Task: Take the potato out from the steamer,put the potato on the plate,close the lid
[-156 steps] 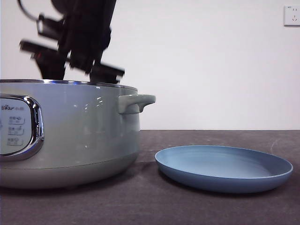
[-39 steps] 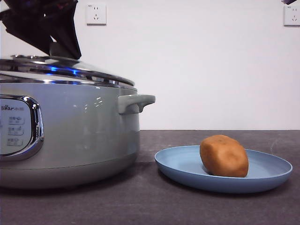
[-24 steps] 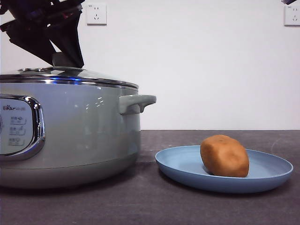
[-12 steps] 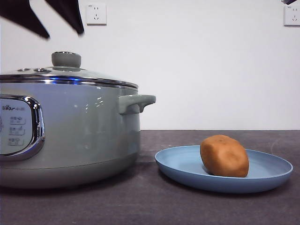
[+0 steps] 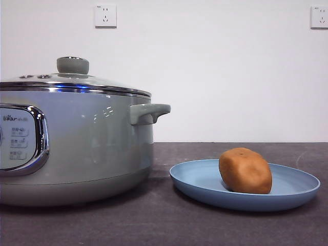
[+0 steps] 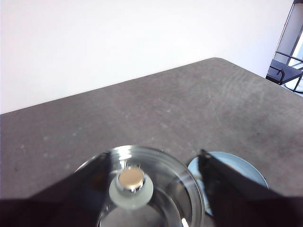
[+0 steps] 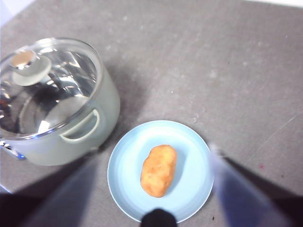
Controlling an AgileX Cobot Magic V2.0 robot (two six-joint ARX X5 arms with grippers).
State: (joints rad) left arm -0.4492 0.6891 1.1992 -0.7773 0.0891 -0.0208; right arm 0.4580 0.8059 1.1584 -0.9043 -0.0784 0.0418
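Observation:
The orange-brown potato [image 5: 245, 170] lies on the light-blue plate [image 5: 292, 192], to the right of the sage-green steamer [image 5: 87, 148]. The glass lid [image 5: 77, 84] sits flat on the steamer's rim, its green knob [image 5: 72, 65] free. Neither gripper shows in the front view. In the left wrist view my left gripper [image 6: 155, 156] hangs open high above the lid knob [image 6: 131, 182], with the plate [image 6: 239, 165] off to one side. My right gripper [image 7: 155, 150] is open and well above the potato [image 7: 158, 170] on the plate [image 7: 128, 175], with the steamer [image 7: 102, 118] beside it.
A stubby handle [image 5: 148, 111] sticks out of the steamer toward the plate. The chrome-framed control panel [image 5: 18, 138] faces the front camera. Two wall sockets [image 5: 105, 15] sit on the white wall behind. A dark grey tabletop [image 5: 164, 225] runs under everything.
The lid was lowered onto the steamer and let go. The left gripper then rose off the knob and out of the front view. The black tip at the top right corner has gone too.

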